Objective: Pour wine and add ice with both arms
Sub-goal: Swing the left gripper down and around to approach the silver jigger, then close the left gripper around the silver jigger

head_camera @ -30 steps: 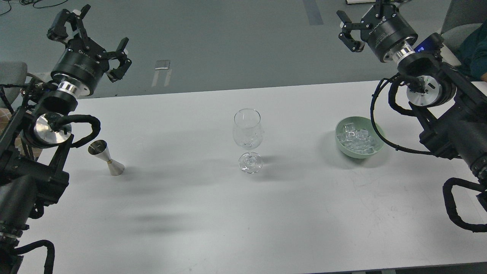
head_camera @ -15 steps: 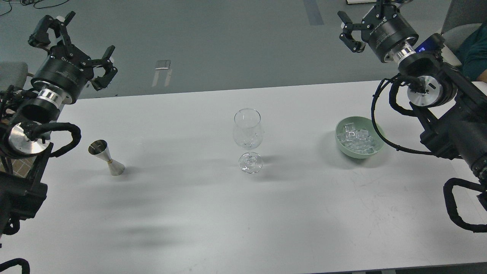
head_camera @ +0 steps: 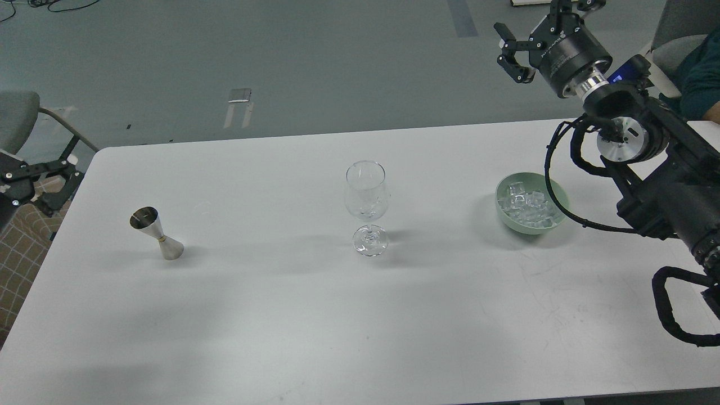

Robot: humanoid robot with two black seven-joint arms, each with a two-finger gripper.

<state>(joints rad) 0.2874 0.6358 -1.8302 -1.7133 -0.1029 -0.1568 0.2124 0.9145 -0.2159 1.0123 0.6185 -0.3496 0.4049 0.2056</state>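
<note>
A clear, empty stemmed glass (head_camera: pixel 367 198) stands upright at the middle of the white table (head_camera: pixel 281 315). The ice (head_camera: pixel 527 205), several clear cubes, fills a pale green bowl (head_camera: pixel 558 198) to the glass's right. A steel jigger (head_camera: pixel 157 234) stands at the left. No wine or bottle shows. My right gripper (head_camera: pixel 541 27) hangs open and empty at the top right, high above and behind the bowl. My right arm (head_camera: pixel 664 191) runs along the right edge. My left gripper is partly out of view; only a black part (head_camera: pixel 34 179) shows at the left edge.
A grey chair (head_camera: pixel 17 112) stands beyond the table's left end. A person in a teal top (head_camera: pixel 697 73) sits at the far right. A looped black cable (head_camera: pixel 562 185) of my right arm hangs close beside the bowl.
My left arm has drawn back to the left and its gripper has partly left the view. My right gripper has barely moved.
</note>
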